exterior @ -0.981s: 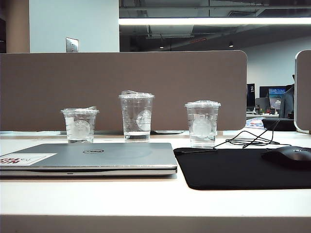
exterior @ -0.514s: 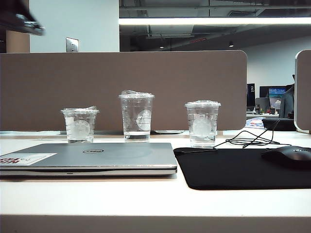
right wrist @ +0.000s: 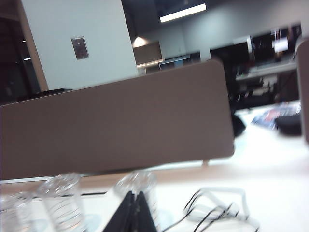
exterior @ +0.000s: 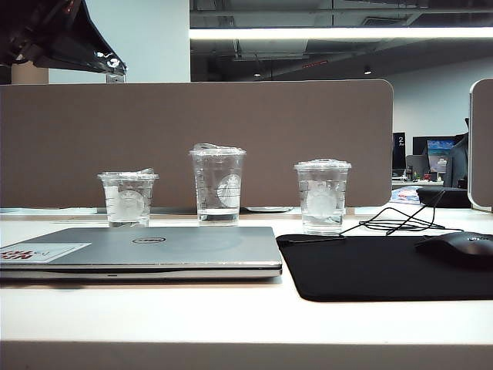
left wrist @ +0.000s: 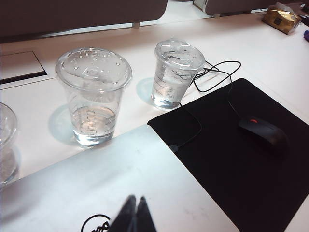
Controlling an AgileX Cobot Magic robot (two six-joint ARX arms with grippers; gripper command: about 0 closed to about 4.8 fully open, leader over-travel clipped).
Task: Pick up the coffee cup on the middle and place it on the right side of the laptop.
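Desk [exterior: 231, 316] | coffee cup [exterior: 218, 185] behind laptop [exterior: 146, 250]; mouse mat [exterior: 370, 266] alongside | left gripper [left wrist: 133, 215], right gripper [right wrist: 133, 212]: fingers together, empty

Exterior view: even, cool indoor light; a long ceiling strip light [exterior: 339, 33] is blown out to white. The table [exterior: 231, 316] reads bright, near overexposed, with only a soft thin shadow under the laptop [exterior: 139, 250] front edge. Picture is sharp on the three clear cups; the left arm [exterior: 54, 35] at the top corner is dark and underexposed. Left wrist view: sharp, bright; pale bluish shadows lie beside the coffee cup [left wrist: 93, 96] and the medium-height clear cup [left wrist: 176, 72]; glare washes out the laptop lid; the mouse mat [left wrist: 241, 159] is near featureless black. Right wrist view: motion-blurred throughout, cups and cable [right wrist: 217, 208] smeared, the table blown white, background dim.
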